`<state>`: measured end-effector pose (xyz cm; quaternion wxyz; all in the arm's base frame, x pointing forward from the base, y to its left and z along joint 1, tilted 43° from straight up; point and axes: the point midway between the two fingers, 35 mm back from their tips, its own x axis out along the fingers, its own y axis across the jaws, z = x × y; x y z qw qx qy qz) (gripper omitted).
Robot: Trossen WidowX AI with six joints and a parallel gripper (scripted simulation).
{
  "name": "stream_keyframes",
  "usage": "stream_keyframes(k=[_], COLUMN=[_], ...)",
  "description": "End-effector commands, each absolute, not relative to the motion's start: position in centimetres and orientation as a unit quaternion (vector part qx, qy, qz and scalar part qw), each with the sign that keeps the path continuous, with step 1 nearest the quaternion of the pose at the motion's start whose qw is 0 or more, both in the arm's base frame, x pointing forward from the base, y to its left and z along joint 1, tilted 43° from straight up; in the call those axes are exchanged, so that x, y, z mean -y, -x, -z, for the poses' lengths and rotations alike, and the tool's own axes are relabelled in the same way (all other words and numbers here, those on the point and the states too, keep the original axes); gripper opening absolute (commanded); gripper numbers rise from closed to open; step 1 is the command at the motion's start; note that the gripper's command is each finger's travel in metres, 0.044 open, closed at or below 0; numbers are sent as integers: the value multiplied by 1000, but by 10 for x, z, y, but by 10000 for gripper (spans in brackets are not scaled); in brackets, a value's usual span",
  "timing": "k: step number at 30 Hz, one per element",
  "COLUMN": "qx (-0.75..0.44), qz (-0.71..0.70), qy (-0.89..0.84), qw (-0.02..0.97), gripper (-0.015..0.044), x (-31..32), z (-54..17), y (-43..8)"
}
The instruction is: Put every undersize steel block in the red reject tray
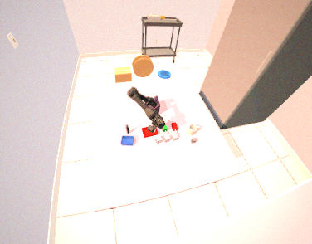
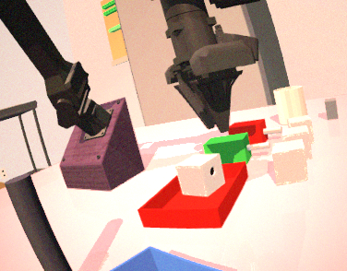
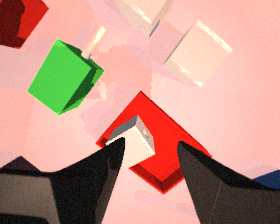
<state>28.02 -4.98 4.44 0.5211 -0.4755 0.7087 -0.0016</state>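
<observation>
Steel block [image 2: 195, 177] [image 3: 136, 144] in the red tray [image 1: 148, 134] [image 2: 182, 218] [image 3: 170, 135], jaws apart and empty above. Risk of knocking the green gauge [image 1: 164, 129] [image 2: 223, 148] [image 3: 61, 75] by swinging across too low.

Harsh, overexposed light; grain perhaps softens edges.

We saw a pale floor with big square tiles and thin lines between them. A blue-gray wall [image 1: 39, 91] stood on one side, with a small white plate [image 1: 12, 41] on it. At the back we saw a dark cart [image 1: 161, 54] with two shelves against a pinkish wall [image 1: 105, 25]. The light was very bright and looked pink
</observation>
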Motion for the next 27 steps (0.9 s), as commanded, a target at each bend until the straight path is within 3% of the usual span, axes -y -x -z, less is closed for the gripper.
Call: stream_keyframes(k=[1, 7, 17, 27], qx=[-709, -709, -709, -709], qz=[-2, -2, 7, 1], qy=[478, 478, 471, 475], qw=[518, 518, 524, 521], gripper=[141, 0, 0, 262], x=[50, 50, 50, 50], z=[-44, -44, -44, -44], y=[-279, -279, -280, -280])
